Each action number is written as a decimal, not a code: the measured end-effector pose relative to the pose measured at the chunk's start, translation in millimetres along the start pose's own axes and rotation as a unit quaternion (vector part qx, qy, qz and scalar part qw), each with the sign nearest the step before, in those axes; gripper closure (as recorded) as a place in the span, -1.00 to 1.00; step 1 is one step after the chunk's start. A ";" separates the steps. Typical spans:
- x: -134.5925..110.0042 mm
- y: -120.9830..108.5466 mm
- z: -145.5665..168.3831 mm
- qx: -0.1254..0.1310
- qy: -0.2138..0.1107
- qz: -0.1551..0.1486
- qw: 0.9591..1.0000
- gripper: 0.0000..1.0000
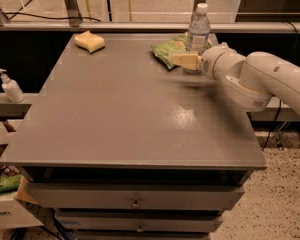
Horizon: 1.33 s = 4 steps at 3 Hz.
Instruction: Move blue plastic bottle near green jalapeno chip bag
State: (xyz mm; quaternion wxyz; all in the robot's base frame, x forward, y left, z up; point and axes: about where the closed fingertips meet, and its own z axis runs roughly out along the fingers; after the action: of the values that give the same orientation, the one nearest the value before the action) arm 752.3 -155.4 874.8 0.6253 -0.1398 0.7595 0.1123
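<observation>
The gripper (182, 60) sat low over the far right part of the table (120, 119). Its tan tip pointed left, in front of the foot of the blue plastic bottle (198, 26). From this angle it could not be told whether the gripper was closed on the bottle or free of it.

The bottle stood upright, white cap up, at the table's back right. The green jalapeno chip bag (166, 50) lay flat just beside it on the left, and the two seemed to touch or nearly touch. The gripper's tip reached over the near edge of the bag. The white arm (262, 79) came in from the right, past the table's edge. A yellow sponge (89, 41) lay well apart at the back left, and a small pump bottle (11, 86) stood off the table on a ledge to the left.

The bottle looked already placed next to the bag, so the step in hand was probably the release. The next move would call for backing off gently. The tall bottle could tip easily, and the bag could be dragged along.
</observation>
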 end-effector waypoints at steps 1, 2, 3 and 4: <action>-8.5 -7.9 -19.9 -0.015 -0.003 -0.024 1.000 -1.00; -25.6 -15.3 -53.0 -0.047 -0.020 -0.047 0.998 -1.00; -41.1 -19.7 -94.3 -0.085 -0.044 -0.065 0.993 -1.00; -43.0 -7.7 -99.0 -0.110 -0.049 -0.066 0.991 -1.00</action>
State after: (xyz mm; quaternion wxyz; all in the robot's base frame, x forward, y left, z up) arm 671.7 -193.7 936.1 0.6488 -0.2515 0.7001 0.1603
